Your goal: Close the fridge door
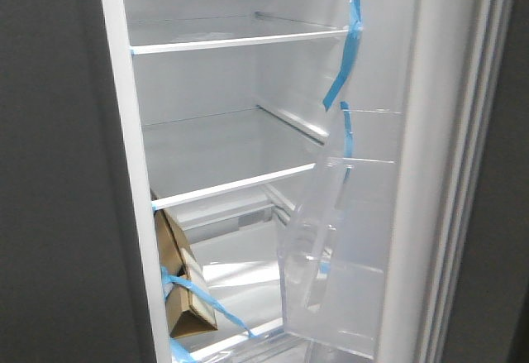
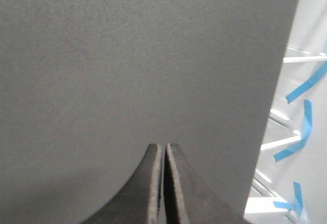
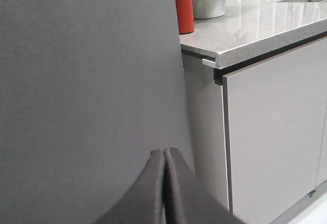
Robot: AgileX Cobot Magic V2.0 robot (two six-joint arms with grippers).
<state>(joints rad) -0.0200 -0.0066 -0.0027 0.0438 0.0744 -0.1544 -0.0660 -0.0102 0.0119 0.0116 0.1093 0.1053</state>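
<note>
The fridge door (image 1: 413,131) stands open at the right of the front view, showing its white inner lining, a clear door bin (image 1: 331,247) and blue tape strips (image 1: 347,49). Its dark-grey outer side shows as a strip at the far right. Neither gripper shows in the front view. My left gripper (image 2: 164,145) is shut and empty, close in front of the plain dark-grey twin door (image 2: 127,55), with the open fridge inside to its right. My right gripper (image 3: 164,150) is shut and empty, close to a dark-grey door face (image 3: 87,81), apparently the open door's outer side.
The twin door (image 1: 58,173) fills the left of the front view. Inside the fridge are glass shelves (image 1: 231,42) and a taped cardboard box (image 1: 183,284). Beside the door face stand a light-grey cabinet (image 3: 276,132), a stone counter (image 3: 255,25), a red cylinder (image 3: 183,4) and a potted plant (image 3: 208,2).
</note>
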